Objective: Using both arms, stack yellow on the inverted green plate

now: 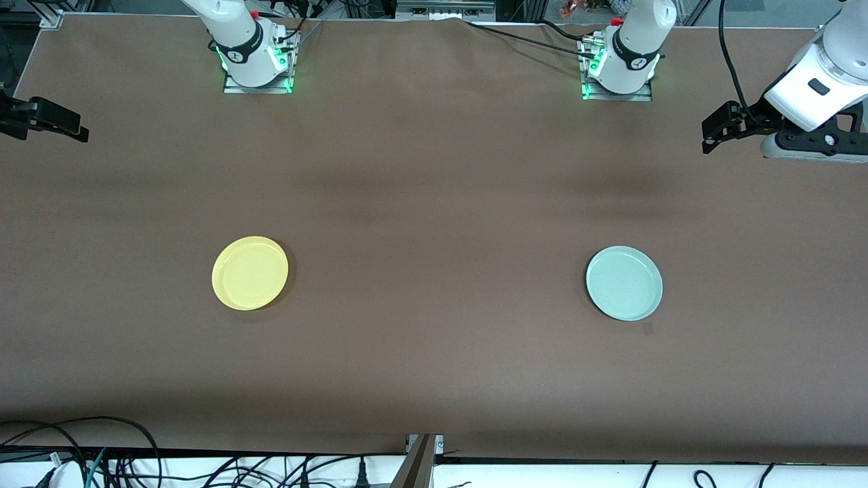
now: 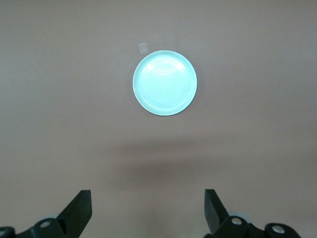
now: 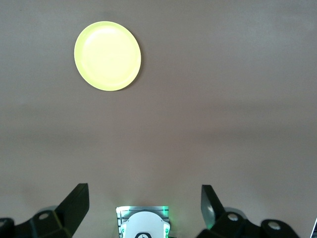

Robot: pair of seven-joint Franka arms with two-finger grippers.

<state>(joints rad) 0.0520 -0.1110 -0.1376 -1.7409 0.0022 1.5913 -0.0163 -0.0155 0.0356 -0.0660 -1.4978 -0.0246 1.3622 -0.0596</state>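
Note:
The yellow plate (image 1: 249, 272) lies flat on the brown table toward the right arm's end, hollow side up; it also shows in the right wrist view (image 3: 107, 55). The green plate (image 1: 624, 282) lies flat toward the left arm's end, hollow side down with faint rings; it also shows in the left wrist view (image 2: 165, 83). My left gripper (image 1: 707, 139) hangs open and empty high over the table's left-arm end, well apart from the green plate; its own view (image 2: 148, 210) shows the jaws wide. My right gripper (image 1: 80, 131) hangs open and empty over the right-arm end (image 3: 145, 206).
The two arm bases (image 1: 254, 64) (image 1: 620, 68) stand at the table's edge farthest from the front camera. A small clear tape square (image 1: 647, 329) lies beside the green plate. Cables (image 1: 203, 468) run below the nearest table edge.

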